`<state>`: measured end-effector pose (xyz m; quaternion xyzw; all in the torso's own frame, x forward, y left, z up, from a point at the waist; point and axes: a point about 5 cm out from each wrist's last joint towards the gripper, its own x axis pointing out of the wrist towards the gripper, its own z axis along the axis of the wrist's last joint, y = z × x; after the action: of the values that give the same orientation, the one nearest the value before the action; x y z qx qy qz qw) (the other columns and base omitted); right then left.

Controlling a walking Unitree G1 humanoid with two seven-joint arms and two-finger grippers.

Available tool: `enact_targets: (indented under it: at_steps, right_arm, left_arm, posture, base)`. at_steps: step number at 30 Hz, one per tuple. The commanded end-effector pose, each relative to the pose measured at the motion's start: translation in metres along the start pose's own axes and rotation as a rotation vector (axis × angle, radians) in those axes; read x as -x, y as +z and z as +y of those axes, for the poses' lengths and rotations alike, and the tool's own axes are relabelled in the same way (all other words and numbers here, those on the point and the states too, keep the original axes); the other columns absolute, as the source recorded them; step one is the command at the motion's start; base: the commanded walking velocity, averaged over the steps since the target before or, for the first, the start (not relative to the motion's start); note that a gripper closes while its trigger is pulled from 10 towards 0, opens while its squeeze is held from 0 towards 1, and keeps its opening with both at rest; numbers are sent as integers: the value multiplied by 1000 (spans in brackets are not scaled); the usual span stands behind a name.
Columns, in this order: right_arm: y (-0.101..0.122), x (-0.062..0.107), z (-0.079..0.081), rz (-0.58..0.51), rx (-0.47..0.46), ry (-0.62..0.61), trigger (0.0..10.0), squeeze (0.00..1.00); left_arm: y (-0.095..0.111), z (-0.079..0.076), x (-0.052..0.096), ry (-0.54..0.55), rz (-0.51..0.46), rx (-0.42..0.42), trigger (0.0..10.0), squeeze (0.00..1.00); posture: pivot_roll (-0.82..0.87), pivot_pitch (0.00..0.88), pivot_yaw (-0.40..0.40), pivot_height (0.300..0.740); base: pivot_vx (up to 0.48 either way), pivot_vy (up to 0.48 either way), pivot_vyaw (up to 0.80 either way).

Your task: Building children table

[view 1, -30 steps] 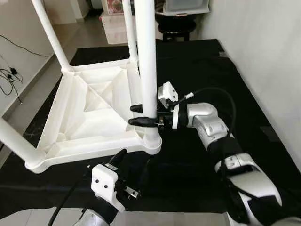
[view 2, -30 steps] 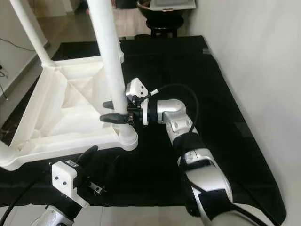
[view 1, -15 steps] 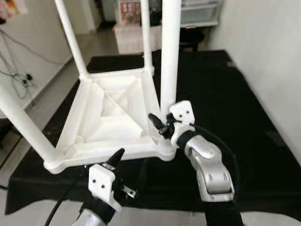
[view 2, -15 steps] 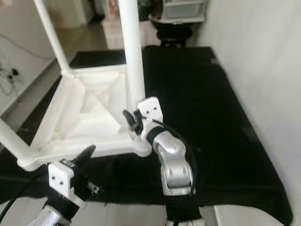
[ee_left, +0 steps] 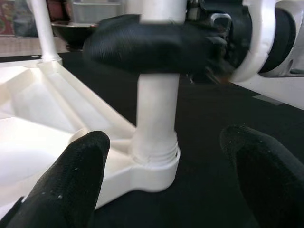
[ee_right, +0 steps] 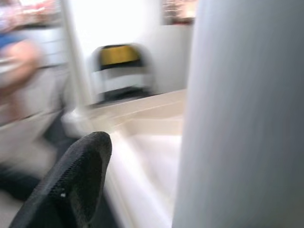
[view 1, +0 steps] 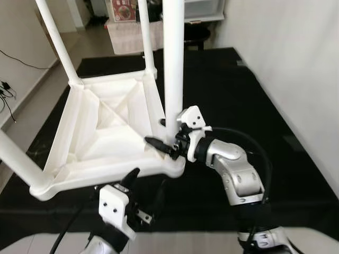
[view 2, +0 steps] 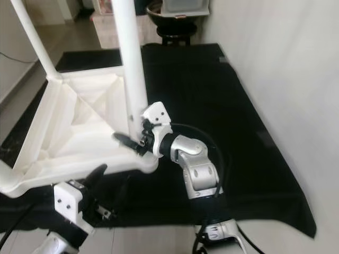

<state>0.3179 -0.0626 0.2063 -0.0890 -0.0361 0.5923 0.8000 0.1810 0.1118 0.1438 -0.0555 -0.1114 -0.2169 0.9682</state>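
Note:
A white plastic children's table [view 1: 106,127] lies upside down on a black mat [view 1: 222,84], its legs pointing up. The near right leg [view 1: 173,63] stands in its corner socket [view 1: 176,163]. My right gripper [view 1: 159,133] is at the base of this leg, open, with one finger [view 1: 158,144] in front of the leg and the other behind it. A gap shows between the finger [ee_right: 71,185] and the leg [ee_right: 242,114]. My left gripper [view 1: 145,185] hovers low in front of the same corner, open and holding nothing, its fingers [ee_left: 71,180] wide apart.
A white wall [view 1: 296,63] runs along the mat's right edge. At the back stand a dark stool [view 1: 193,34] and storage boxes [view 1: 127,32]. Cables [view 1: 6,84] hang against the pale wall at the left. The other table legs [view 1: 58,42] rise at the far corners and the near left corner.
The camera has shifted. My right gripper, shut on the leg a second ago, came off it, turned, and now straddles the leg near the socket. The left gripper has stayed put.

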Motion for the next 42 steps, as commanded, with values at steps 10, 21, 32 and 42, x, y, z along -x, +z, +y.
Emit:
enact_targets:
  at_steps: [10,21,32,42]
  right_arm:
    - [5,-8,-14,55,-27,359,10000,0]
    - [0,-9,-21,67,-31,404,0,0]
    - [-26,14,-30,115,-33,-81,0,0]
    - [-54,21,6,185,-133,-733,0,0]
  left_arm:
    - [-4,-1,3,10,19,-1,10000,0]
    - [-4,-3,4,9,20,3,10000,0]
    - [-2,-3,5,9,14,9,10000,0]
    - [0,-2,5,2,14,14,10000,0]
  posture:
    - [-19,106,33,740]
    - [-17,114,32,740]
    - [-34,137,24,740]
    - [-47,144,39,740]
  base:
    - [0,0,0]
    - [0,0,0]
    - [0,0,0]
    - [0,0,0]
